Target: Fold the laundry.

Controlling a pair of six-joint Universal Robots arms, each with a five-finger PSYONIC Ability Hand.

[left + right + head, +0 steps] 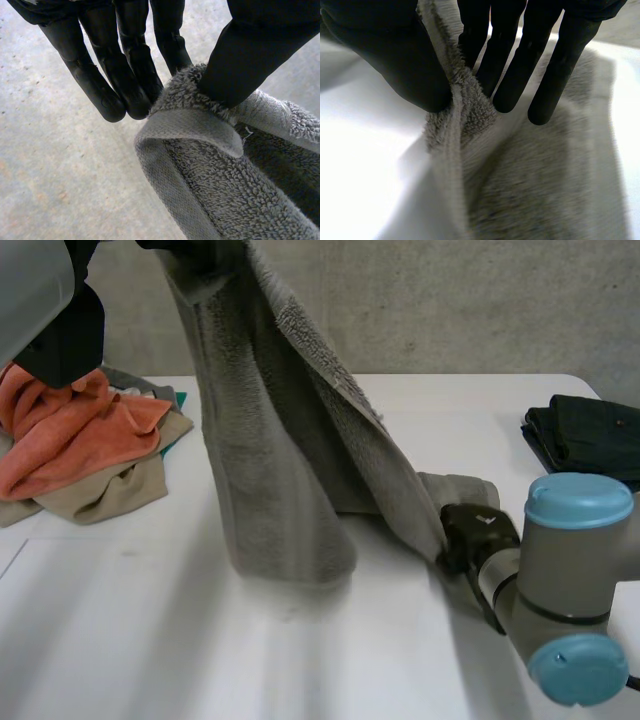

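Grey towel (270, 460) hangs above the desk (150, 640). Left hand (130, 55) pinches its raised corner; right hand (395, 55) pinches a low edge, apparently near a corner. Thick terry: soft, limp, fairly heavy. Best held at the hemmed corners.

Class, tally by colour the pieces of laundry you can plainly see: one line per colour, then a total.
grey towel: 1
orange cloth: 1
beige cloth: 1
dark folded garment: 1
Total: 4
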